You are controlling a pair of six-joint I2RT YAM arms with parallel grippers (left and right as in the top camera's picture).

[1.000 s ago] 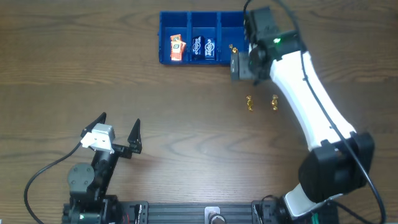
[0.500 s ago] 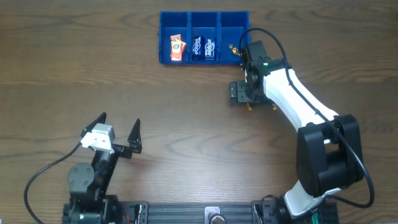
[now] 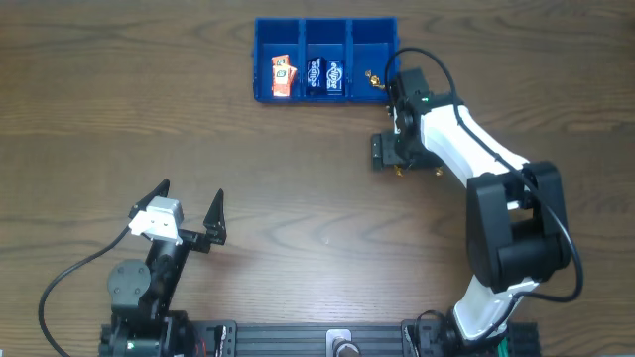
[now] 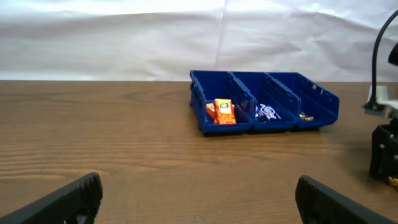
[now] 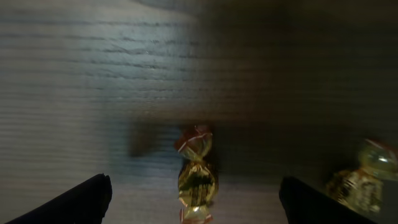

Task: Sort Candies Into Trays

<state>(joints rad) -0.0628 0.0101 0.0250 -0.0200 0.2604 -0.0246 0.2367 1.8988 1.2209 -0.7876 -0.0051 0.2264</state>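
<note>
Our right hand (image 3: 385, 151) hangs low over the desk (image 3: 298, 198), fingers spread wide either side of a gold candy (image 5: 197, 171), placed, we judge, to pinch it. A second gold candy (image 5: 359, 177) lies nearby, and the blue tray (image 3: 260, 59) just beyond holds a matching sweet (image 3: 370, 75) in its end compartment, the likely destination. Our left hand (image 3: 190, 190) rests open by its base.

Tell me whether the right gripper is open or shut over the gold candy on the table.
Open: the right gripper has its fingers wide apart, the gold candy lying between them on the table.
</note>
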